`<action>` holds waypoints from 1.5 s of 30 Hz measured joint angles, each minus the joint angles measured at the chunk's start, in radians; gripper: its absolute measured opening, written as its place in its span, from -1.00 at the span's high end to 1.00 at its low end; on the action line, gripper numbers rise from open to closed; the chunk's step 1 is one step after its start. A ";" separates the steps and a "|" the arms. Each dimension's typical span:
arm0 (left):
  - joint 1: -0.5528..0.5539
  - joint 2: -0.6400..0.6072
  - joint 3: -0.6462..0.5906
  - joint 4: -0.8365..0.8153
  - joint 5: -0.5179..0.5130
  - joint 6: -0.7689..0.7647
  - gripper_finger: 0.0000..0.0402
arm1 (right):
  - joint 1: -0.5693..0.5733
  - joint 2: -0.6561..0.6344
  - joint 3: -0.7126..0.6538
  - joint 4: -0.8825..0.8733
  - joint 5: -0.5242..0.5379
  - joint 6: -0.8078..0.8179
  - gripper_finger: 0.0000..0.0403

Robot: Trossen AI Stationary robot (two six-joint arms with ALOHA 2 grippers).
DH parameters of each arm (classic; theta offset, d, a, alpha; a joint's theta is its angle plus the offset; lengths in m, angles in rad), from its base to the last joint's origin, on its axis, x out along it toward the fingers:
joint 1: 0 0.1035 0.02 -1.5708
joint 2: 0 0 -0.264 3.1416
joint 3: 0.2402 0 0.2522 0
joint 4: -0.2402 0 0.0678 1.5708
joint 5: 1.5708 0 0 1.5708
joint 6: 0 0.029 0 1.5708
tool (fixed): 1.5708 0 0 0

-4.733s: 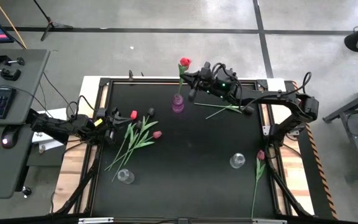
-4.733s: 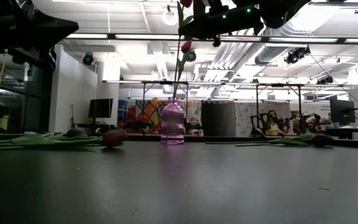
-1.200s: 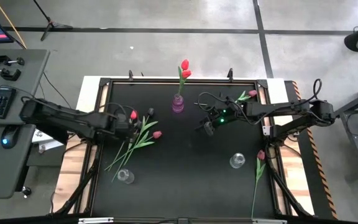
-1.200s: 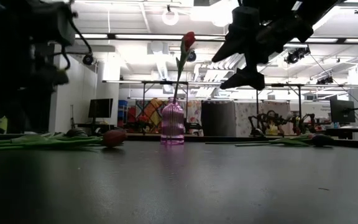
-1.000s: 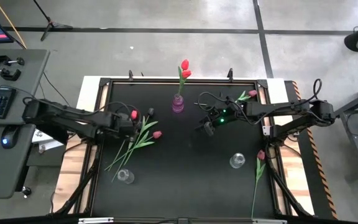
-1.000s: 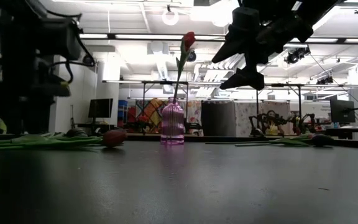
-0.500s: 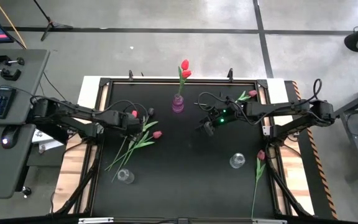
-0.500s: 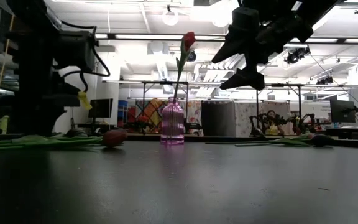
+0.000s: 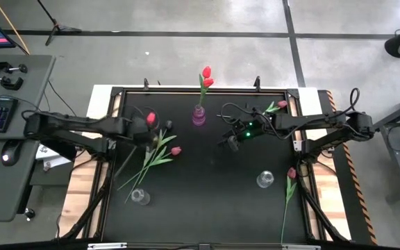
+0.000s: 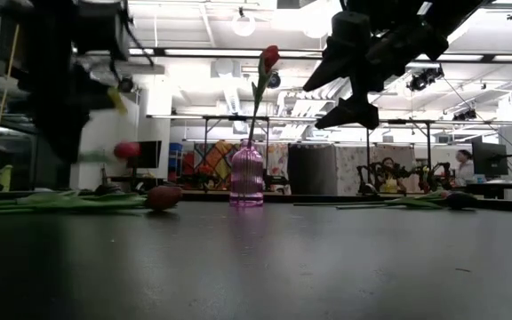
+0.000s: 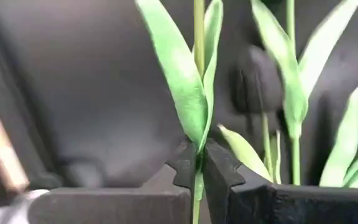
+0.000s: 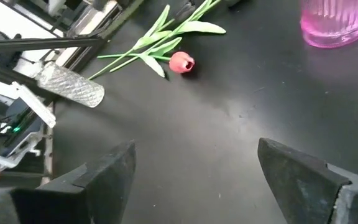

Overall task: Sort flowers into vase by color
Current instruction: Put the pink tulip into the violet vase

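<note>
My left gripper point(image 9: 143, 130) is shut on a red tulip point(image 9: 151, 118), whose head point(image 10: 127, 149) hangs above the table's left half. Under and beside it lie more flowers point(image 9: 151, 156), among them a pink head point(image 9: 176, 150) and a dark head point(image 9: 168, 124). The pink vase point(image 9: 198, 115) at the far middle holds red tulips point(image 9: 205, 75) upright. My right gripper point(image 9: 229, 142) hovers open right of centre, above the table point(image 10: 349, 80), with nothing between its fingers point(image 12: 104, 174). My left gripper pinches the red tulip's thin green stem point(image 11: 197, 180) between its two fingertips, just where a leaf point(image 11: 185, 87) branches off. The fingers lie across the stem. The head is lifted clear of the table; whether the stem's lower end point(image 9: 122, 169) still touches it, I cannot tell.
A clear vase point(image 9: 139, 197) stands near left, another point(image 9: 264, 180) near right. A pink tulip point(image 9: 291, 173) lies by the right edge, its stem running to the near edge. Another pink one point(image 9: 281, 105) lies far right. The table's middle is bare black surface.
My left gripper has gone up and slightly toward the far edge with the red tulip. The tulip's head, which lay among the other flowers, now hangs clear above them. My right gripper has kept still.
</note>
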 joint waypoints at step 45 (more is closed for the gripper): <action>0.362 0.285 0.043 1.971 0.190 0.706 1.00 | 0.001 0.000 0.000 0.024 0.096 -0.006 -0.60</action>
